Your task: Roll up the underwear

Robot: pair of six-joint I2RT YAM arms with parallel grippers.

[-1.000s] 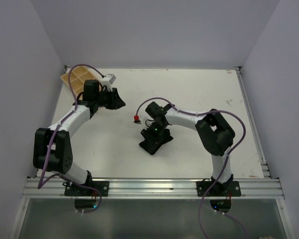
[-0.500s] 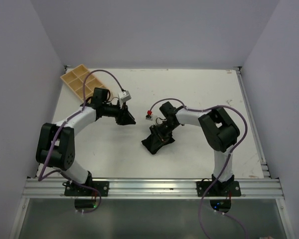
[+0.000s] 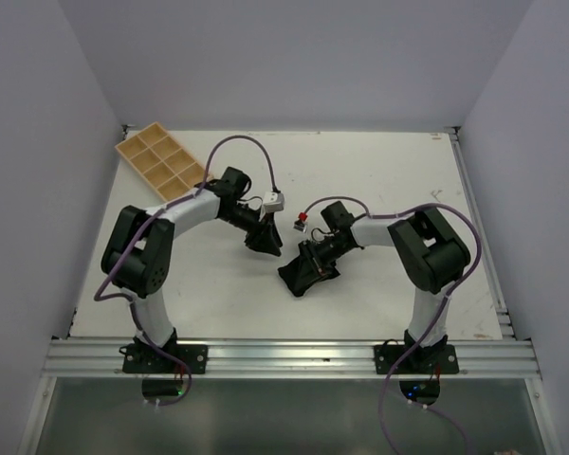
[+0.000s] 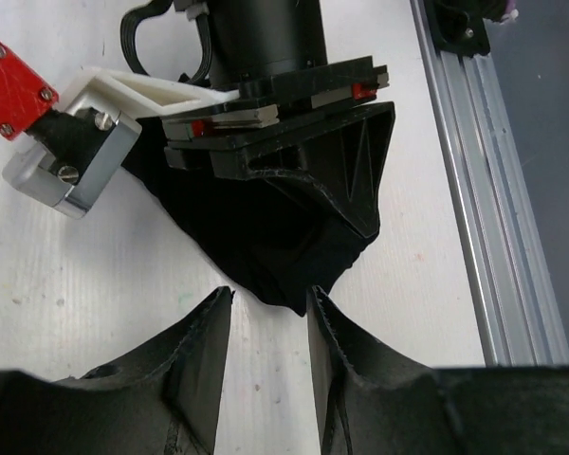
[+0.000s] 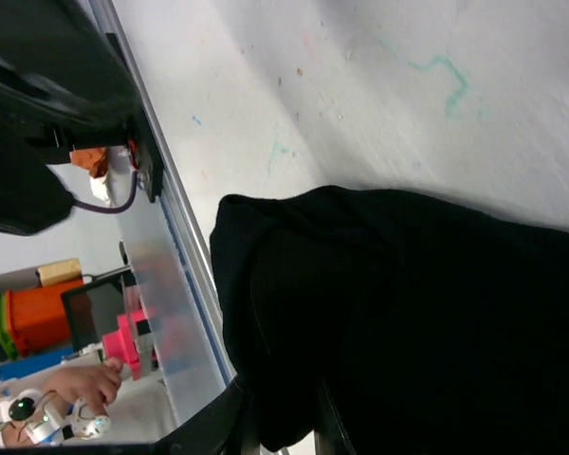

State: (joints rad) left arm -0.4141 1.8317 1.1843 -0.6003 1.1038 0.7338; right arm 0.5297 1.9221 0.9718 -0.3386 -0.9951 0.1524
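The underwear [image 3: 299, 278] is a bunched black cloth lying on the white table just right of centre. My right gripper [image 3: 320, 254] grips its near end. In the right wrist view the fabric [image 5: 427, 322] fills the lower right and runs down between the right gripper [image 5: 280, 417] fingers, which are shut on it. My left gripper [image 3: 265, 238] sits just left of the cloth. In the left wrist view the left gripper [image 4: 269, 294] is open and empty, and the pointed tip of the underwear [image 4: 266, 242] reaches its fingertips.
A wooden compartment tray [image 3: 158, 161] lies at the table's back left corner. An aluminium rail [image 3: 284, 355] runs along the near edge, seen also in the left wrist view as the rail [image 4: 484, 190]. The right gripper body [image 4: 294, 142] stands directly ahead of the left fingers.
My left arm has swung from the tray rightward to the underwear, and its jaws have widened a little. The right gripper and the cloth have shifted slightly right.
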